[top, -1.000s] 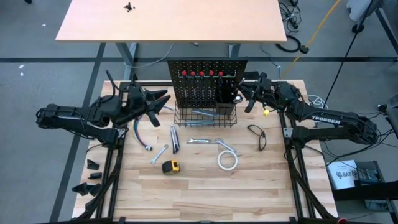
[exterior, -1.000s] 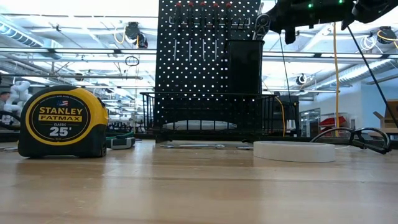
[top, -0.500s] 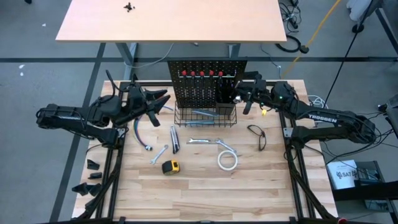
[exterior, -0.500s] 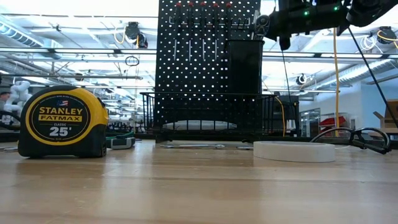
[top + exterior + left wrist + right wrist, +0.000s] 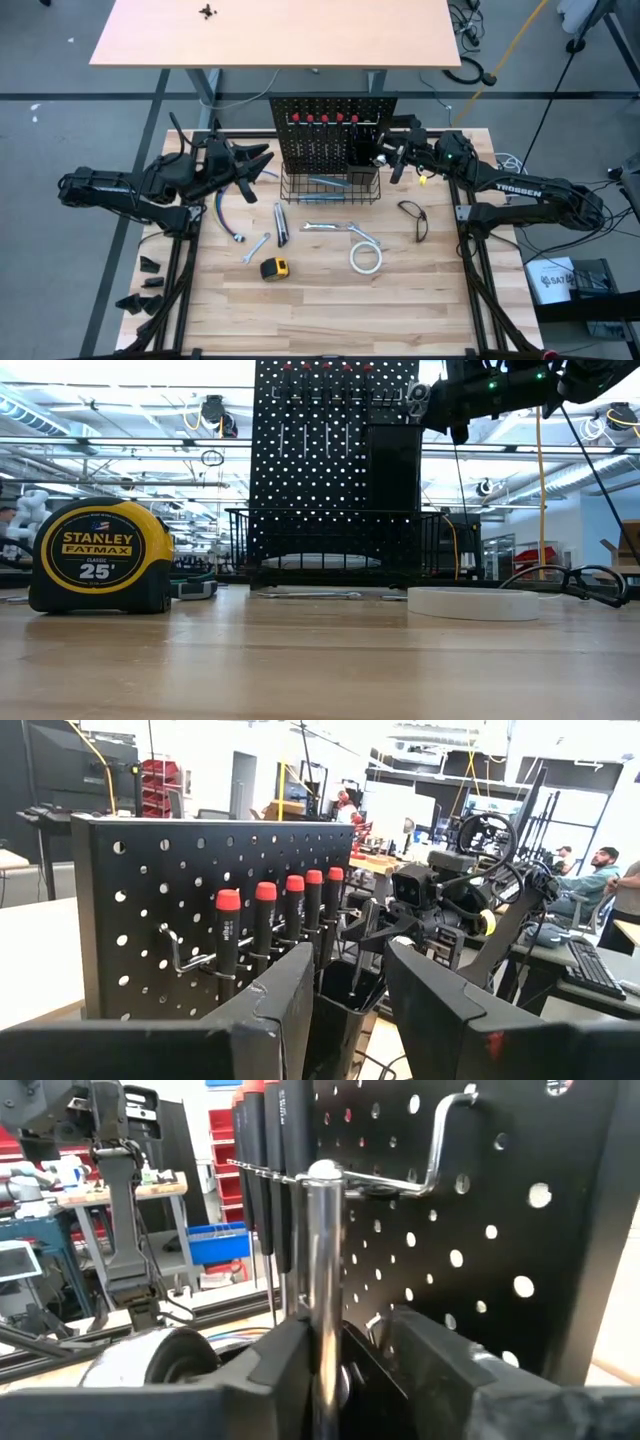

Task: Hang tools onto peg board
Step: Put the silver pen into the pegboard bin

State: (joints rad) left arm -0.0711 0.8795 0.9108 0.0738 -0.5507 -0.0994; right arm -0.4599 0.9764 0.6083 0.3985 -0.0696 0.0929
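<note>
At the right-hand edge of the peg board (image 5: pixel 333 128) my right gripper (image 5: pixel 390 155) sits high over the black cup holder (image 5: pixel 362 152), and its wrist camera shows a shiny steel shaft (image 5: pixel 322 1280), most likely a ratchet or wrench handle, standing upright between its jaws, with the tip just under a wire hook (image 5: pixel 400 1170). Those jaws look narrow but I cannot tell whether they are clamping the shaft or have just let go of it, so I treat the tool as unsecured. My worry is that it drops crooked: if it is free and not seated in the cup holder, it could tip against the red-handled screwdrivers (image 5: pixel 275 920) already racked on the board, or fall into the wire basket (image 5: pixel 330 186). Pulling back carelessly could also snag the hook or drag the shaft out. My left gripper (image 5: pixel 255 163) waits beside the left edge of the board, jaws partly apart and holding nothing. Much is left lying on the table (image 5: pixel 320 310): the yellow-black tape measure (image 5: pixel 275 268), the white tape roll (image 5: pixel 366 258), a small wrench (image 5: pixel 257 246), a grey utility knife (image 5: pixel 281 222), another wrench (image 5: pixel 325 227) and black-framed glasses.
</note>
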